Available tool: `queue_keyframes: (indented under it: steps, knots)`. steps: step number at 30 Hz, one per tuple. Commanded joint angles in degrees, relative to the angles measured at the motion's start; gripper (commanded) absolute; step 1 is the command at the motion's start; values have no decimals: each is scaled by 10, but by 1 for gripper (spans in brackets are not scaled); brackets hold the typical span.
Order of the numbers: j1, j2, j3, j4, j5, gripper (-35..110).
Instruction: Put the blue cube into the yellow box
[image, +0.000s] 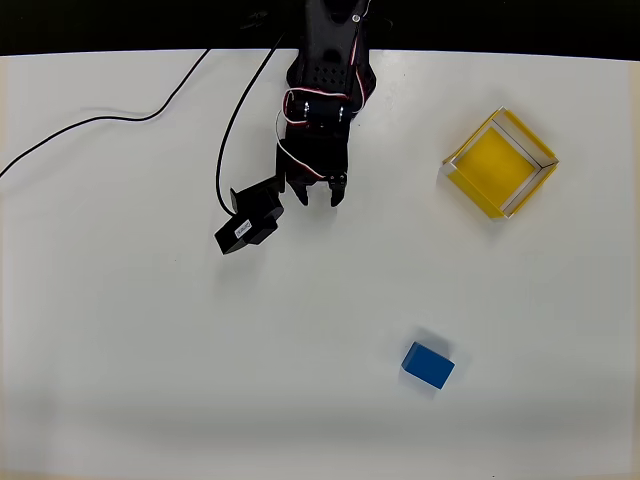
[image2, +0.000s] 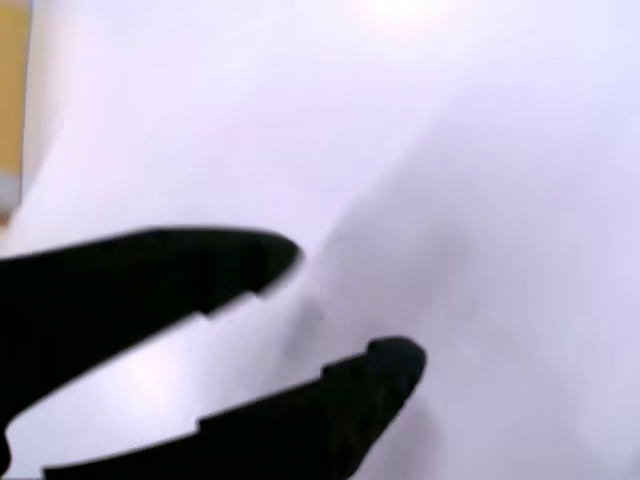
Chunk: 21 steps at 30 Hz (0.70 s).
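So from overhead the black arm reaches down from the top edge and its gripper (image: 319, 196) hangs over bare white table (image: 120, 330), fingers spread a bit with nothing between them. The wrist view backs that up: both black fingers (image2: 150, 270) stand apart, just blurry white tabletop in the gap. The blue cube (image: 428, 364) sits way down toward the bottom, right of center, well apart from the gripper. The yellow box (image: 499, 163) is off at the upper right, turned diamond-wise, nothing in it. A black cable (image: 120, 118) snakes across the upper left.
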Motion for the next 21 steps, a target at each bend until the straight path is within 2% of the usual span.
queue_keyframes:
  steps: [1,12,18,21]
  knots:
    - [-5,-76,-149,-85,-11,31]
    - [-46,-333,-369,-345,23,34]
    - [-65,-450,-453,-410,32,48]
    - [-75,-506,-468,-456,18,50]
